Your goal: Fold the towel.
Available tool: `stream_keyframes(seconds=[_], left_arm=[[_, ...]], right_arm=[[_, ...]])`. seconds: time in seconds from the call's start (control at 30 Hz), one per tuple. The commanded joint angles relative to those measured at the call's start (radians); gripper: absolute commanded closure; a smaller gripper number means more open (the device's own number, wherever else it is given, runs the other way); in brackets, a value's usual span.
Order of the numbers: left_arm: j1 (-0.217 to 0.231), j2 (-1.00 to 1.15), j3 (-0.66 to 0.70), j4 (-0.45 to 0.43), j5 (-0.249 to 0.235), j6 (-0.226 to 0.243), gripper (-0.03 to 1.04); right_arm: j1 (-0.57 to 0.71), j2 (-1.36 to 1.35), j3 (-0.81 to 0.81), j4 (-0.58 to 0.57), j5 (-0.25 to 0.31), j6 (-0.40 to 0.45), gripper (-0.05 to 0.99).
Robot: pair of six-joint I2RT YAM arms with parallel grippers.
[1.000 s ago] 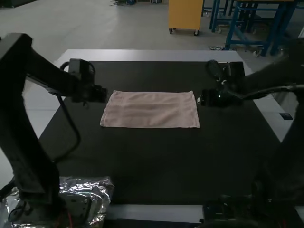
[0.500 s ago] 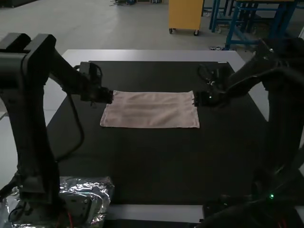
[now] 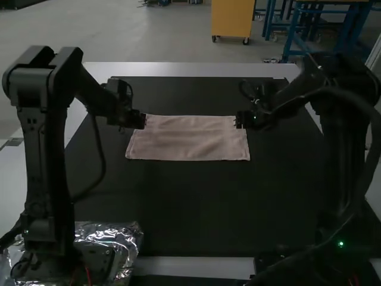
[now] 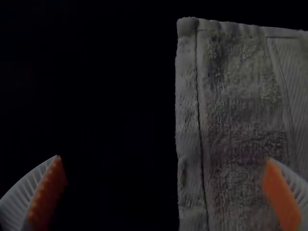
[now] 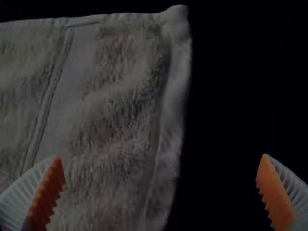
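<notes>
Okay, so your towel (image 3: 188,138) is lying flat just above the middle of the frame, long side running left to right on the dark surface (image 3: 190,208). Can't tell if it's already doubled over. Your left gripper (image 3: 143,121) is at its upper left corner (image 4: 188,30) and your right gripper (image 3: 239,120) is at its upper right corner (image 5: 174,20), both with fingers spread wide and nothing pinched. Each side edge runs between that gripper's two fingers, so you're pretty much lined up.

Looks like the corner grab to me. I'd go down on both sides together, and low enough that the inner finger gets under the cloth instead of just skating over the top. Squeeze slowly and check that you've got a real bite of hem on both sides before lifting.

Then lift both evenly with light tension, and bring that far edge toward the bottom of the frame until it sits on the near one. If one side slips or lags, you get a skewed fold, so honestly, just regrip rather than dragging it.
</notes>
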Motion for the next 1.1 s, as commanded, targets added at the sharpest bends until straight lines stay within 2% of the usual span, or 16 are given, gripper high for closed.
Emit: stream_keyframes(seconds=[0.0,0.33,0.4,0.47,0.53,0.57,0.63,0.67,0.7,0.73,0.77,0.8,0.87,1.07], left_arm=[[0.007,0.025,0.053,-0.010,0.017,0.006,0.05],[0.009,0.093,0.127,-0.042,0.018,0.007,0.05],[0.007,0.108,0.139,-0.053,0.021,0.007,0.08],[0.009,0.123,0.153,-0.070,0.026,0.007,0.11],[0.007,0.134,0.165,-0.091,0.026,0.013,0.11],[0.007,0.140,0.168,-0.099,0.034,0.024,0.17],[0.007,0.149,0.171,-0.103,0.058,0.027,0.41],[0.009,0.154,0.170,-0.103,0.071,0.029,0.65],[0.013,0.159,0.167,-0.099,0.087,0.029,0.94],[0.015,0.162,0.165,-0.094,0.087,0.029,0.99],[0.018,0.162,0.161,-0.093,0.097,0.029,0.99],[0.021,0.162,0.158,-0.093,0.110,0.029,0.99],[0.027,0.157,0.145,-0.088,0.126,0.030,0.99],[0.027,0.139,0.135,-0.077,0.137,0.044,0.99]], right_arm=[[0.015,0.027,0.056,0.000,-0.008,-0.011,0.02],[0.013,0.116,0.156,-0.038,-0.004,-0.022,0.02],[0.015,0.130,0.165,-0.052,0.007,-0.032,0.03],[0.016,0.143,0.167,-0.058,0.027,-0.032,0.12],[0.018,0.153,0.170,-0.081,0.032,-0.037,0.13],[0.018,0.153,0.171,-0.095,0.030,-0.032,0.13],[0.018,0.154,0.165,-0.114,0.032,-0.046,0.13],[0.018,0.154,0.162,-0.124,0.024,-0.055,0.20],[0.013,0.154,0.157,-0.133,-0.007,-0.061,0.32],[0.007,0.153,0.154,-0.135,-0.051,-0.043,0.50],[0.004,0.154,0.157,-0.137,-0.056,-0.038,0.88],[-0.001,0.154,0.154,-0.138,-0.059,-0.042,0.94],[-0.008,0.153,0.156,-0.156,-0.074,-0.034,0.96],[-0.010,0.143,0.151,-0.164,-0.051,-0.018,0.96]])
